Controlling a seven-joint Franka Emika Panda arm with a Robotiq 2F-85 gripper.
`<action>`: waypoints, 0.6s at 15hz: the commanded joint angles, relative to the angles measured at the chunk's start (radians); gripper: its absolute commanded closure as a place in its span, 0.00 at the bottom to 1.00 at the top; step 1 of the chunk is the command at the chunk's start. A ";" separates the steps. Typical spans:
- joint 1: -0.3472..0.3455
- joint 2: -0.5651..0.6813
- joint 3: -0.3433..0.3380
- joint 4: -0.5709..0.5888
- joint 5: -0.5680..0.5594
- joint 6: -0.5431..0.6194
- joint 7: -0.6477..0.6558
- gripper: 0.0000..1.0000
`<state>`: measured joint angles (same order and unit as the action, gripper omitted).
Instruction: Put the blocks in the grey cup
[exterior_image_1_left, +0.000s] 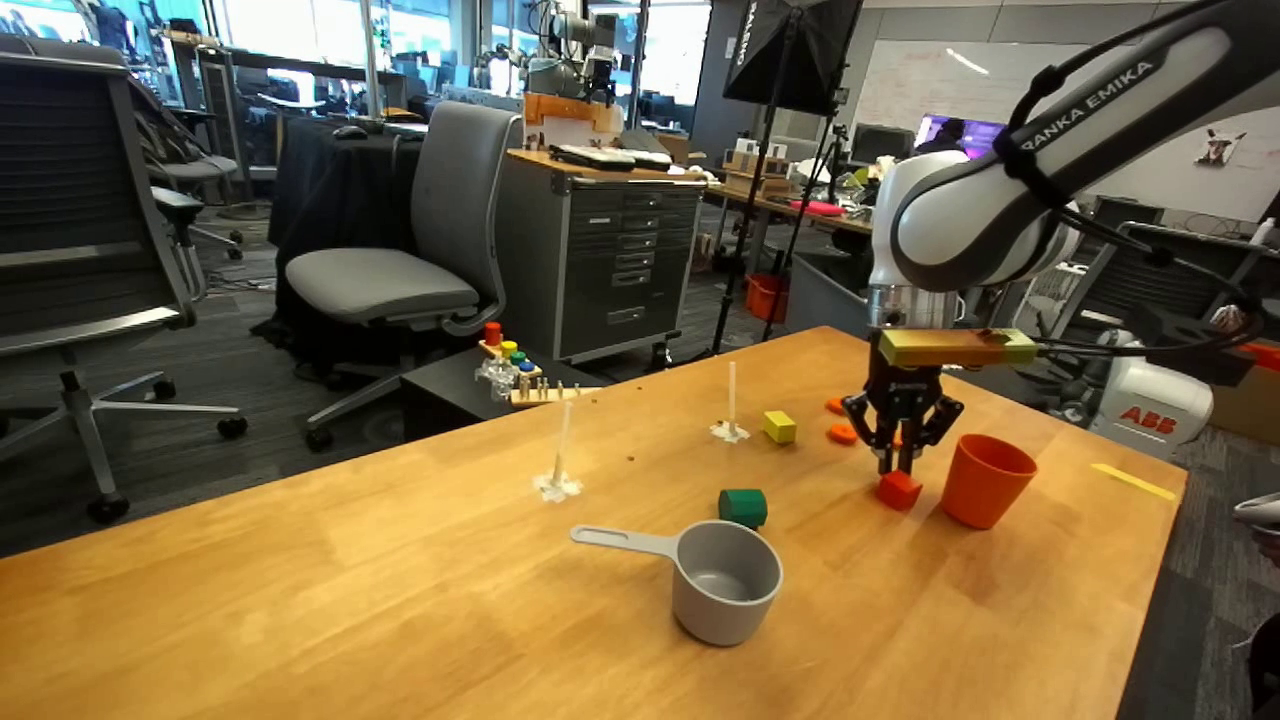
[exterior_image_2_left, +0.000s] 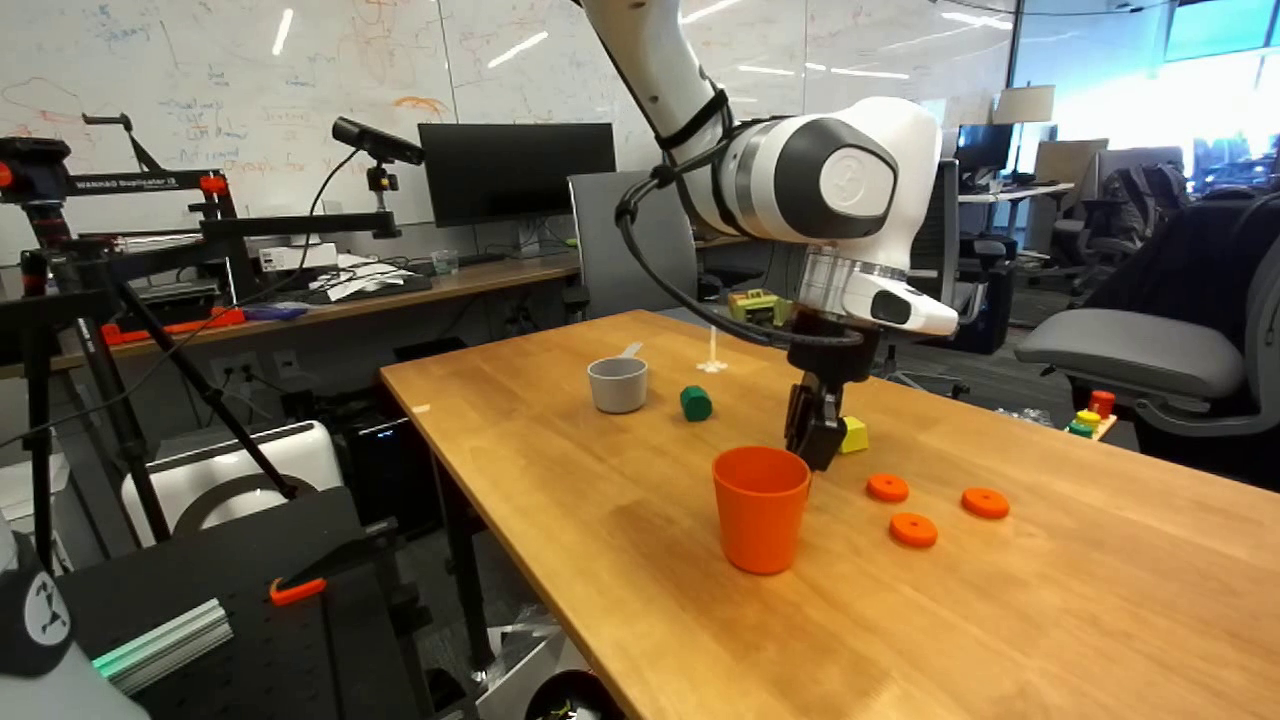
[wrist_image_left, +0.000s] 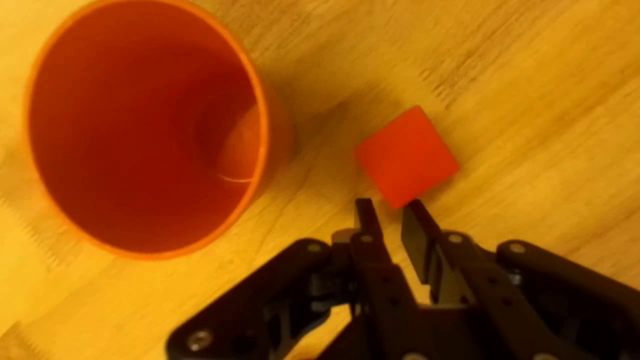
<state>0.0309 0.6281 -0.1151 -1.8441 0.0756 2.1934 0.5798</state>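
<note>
While my pincer (wrist_image_left: 388, 210) hangs slightly apart, empty, red block (wrist_image_left: 407, 157) sits on desk (exterior_image_1_left: 400, 600) beside orange cup (exterior_image_2_left: 762, 515) | grey cup (exterior_image_1_left: 725, 605) well away, near green block (exterior_image_1_left: 742, 507) | risk: gap looks narrower than red block, which lies skewed, so approaching could strike or twist it

The jaws hang near the red block (exterior_image_1_left: 899, 492).

Three blocks (exterior_image_1_left: 742, 507) are red, yellow and green (the handled cup (exterior_image_1_left: 718, 612) grey).
</note>
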 joint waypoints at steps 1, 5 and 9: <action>-0.021 -0.060 -0.003 -0.038 0.052 0.018 -0.004 0.95; -0.034 -0.070 -0.002 -0.029 0.080 -0.002 -0.001 0.63; -0.002 -0.073 -0.010 -0.010 0.023 -0.036 -0.002 0.32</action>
<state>-0.0005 0.5888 -0.1153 -1.8461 0.1295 2.1919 0.5793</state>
